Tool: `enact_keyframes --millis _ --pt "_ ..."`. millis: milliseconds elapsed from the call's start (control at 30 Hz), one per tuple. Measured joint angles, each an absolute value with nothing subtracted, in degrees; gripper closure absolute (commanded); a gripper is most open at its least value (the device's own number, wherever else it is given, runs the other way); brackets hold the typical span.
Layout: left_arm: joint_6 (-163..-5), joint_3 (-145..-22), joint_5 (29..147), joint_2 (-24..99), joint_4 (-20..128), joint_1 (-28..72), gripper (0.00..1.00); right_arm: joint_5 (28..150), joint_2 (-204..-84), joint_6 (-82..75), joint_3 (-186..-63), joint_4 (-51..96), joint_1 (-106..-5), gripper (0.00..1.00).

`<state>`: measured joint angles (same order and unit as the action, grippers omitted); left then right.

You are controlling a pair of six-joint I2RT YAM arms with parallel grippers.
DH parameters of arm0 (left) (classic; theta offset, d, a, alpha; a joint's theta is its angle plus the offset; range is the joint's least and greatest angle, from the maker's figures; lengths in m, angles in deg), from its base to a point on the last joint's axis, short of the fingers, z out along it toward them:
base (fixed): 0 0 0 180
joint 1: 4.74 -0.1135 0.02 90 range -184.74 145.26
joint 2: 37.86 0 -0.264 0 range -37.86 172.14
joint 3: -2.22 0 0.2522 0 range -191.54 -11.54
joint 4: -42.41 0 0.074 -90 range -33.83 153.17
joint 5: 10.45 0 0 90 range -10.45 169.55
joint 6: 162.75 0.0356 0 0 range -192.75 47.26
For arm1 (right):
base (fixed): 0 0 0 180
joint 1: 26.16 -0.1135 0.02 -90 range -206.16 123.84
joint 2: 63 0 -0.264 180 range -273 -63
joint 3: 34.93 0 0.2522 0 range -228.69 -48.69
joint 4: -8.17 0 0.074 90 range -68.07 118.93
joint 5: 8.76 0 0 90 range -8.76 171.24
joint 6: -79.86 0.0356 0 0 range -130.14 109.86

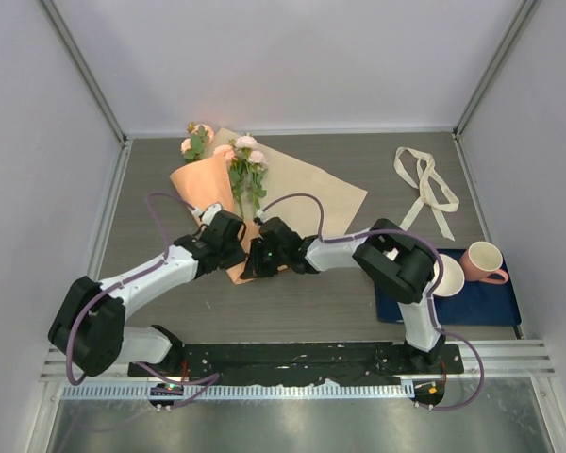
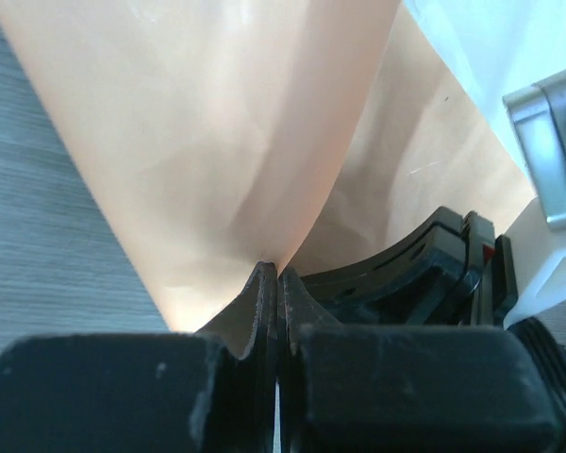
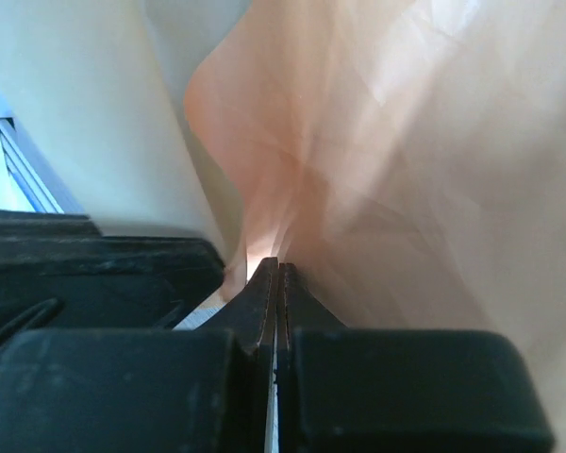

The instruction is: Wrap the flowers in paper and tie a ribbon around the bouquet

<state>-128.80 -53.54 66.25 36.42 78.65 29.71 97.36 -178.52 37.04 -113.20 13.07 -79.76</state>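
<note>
Resting on grey wood-grain table (image 1: pixel 302 307), inside pale walls (image 1: pixel 292 57): paper (image 1: pixel 311 189) with flowers (image 1: pixel 246 162), upper left of centre; ribbon (image 1: pixel 424 184), upper right. Pinching paper's lower end, centre: left gripper (image 2: pixel 269 274), right gripper (image 3: pixel 275 269), jaws pressing together.

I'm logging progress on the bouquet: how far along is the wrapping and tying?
Done: the flowers lie on the paper, whose left side is folded orange-face-up beside them. In hand: the left gripper and right gripper are both shut on the paper's near end. Left: the right side lies flat, so the cone is not closed, and the ribbon sits untouched, far right.
</note>
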Motion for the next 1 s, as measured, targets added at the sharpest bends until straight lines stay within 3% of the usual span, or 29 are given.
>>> enact_keyframes --millis 267,1000 --pt "-128.2 -55.7 68.9 42.2 74.8 29.7 1.00 96.1 -175.2 39.4 -106.8 8.2 -79.7 1.00" --pt "-125.2 -62.3 74.3 49.9 70.6 30.1 1.00 90.7 -169.7 36.1 -103.3 13.1 -75.9 1.00"
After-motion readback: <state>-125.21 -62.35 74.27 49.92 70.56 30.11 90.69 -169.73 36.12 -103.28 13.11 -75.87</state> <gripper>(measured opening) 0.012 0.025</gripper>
